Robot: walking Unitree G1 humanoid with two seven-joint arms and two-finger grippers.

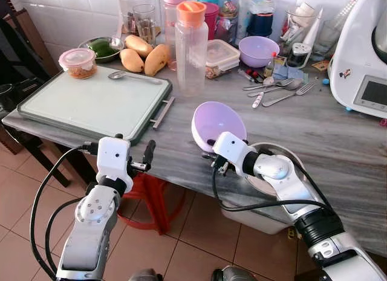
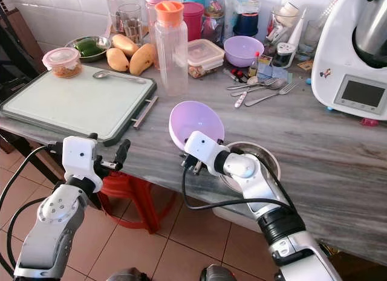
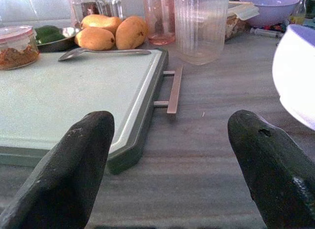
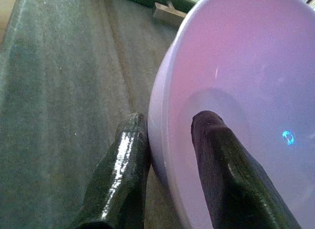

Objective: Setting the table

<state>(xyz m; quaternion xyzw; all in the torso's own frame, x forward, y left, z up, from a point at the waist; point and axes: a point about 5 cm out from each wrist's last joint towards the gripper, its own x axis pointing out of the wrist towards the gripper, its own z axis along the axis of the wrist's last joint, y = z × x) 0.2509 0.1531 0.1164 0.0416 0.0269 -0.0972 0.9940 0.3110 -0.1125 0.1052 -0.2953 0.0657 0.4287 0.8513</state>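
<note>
A lilac plastic bowl (image 1: pixel 216 122) is tilted up on its edge over the grey marble counter (image 1: pixel 338 130), near the front edge. My right gripper (image 1: pixel 210 149) is shut on the bowl's rim (image 4: pixel 162 140), one finger inside and one outside. My left gripper (image 1: pixel 143 157) is open at the counter's front edge, facing the pale green tray (image 1: pixel 91 103) and holding nothing. A spoon (image 1: pixel 130 76) lies on the tray's far side. A second lilac bowl (image 1: pixel 258 50) and loose cutlery (image 1: pixel 275 89) lie farther back.
A round metal plate (image 2: pixel 269 160) sits under my right forearm. A clear bottle with an orange lid (image 1: pixel 191 45), mangoes (image 1: pixel 145 56), a lidded tub (image 1: pixel 78 62), jars and a white kitchen machine (image 1: pixel 363 57) crowd the back. A red stool (image 1: pixel 151 196) stands below.
</note>
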